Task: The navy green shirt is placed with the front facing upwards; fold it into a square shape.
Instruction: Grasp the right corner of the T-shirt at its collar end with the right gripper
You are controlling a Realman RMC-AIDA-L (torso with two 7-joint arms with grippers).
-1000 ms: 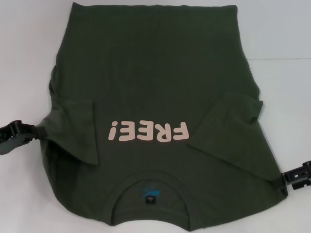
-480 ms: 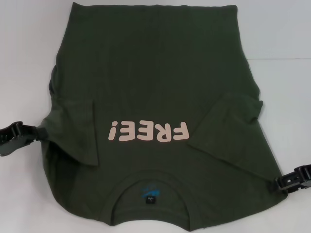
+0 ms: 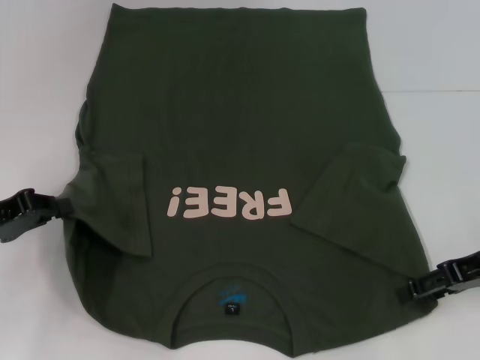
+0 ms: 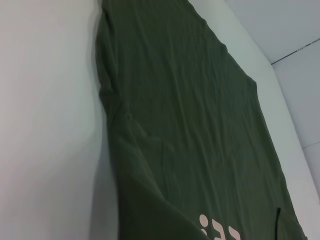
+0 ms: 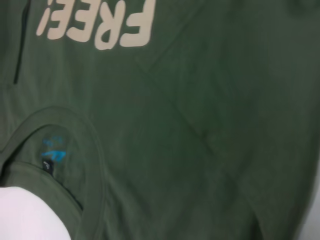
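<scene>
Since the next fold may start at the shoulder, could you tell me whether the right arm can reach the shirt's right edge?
Probably yes: the right gripper already sits at the navy green shirt edge, nothing lying between them.

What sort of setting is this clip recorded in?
Probably a lab or test bench for garment folding, not a home. A plain white table holds only the navy green shirt, laid flat, with the left hand and right hand at its edges.

Two black robot grippers show at the frame's edges, the left gripper (image 3: 30, 210) and right gripper (image 3: 442, 279). Both are blocky, angular, matte black assemblies. Small pale marks on the right one may be screws.
</scene>
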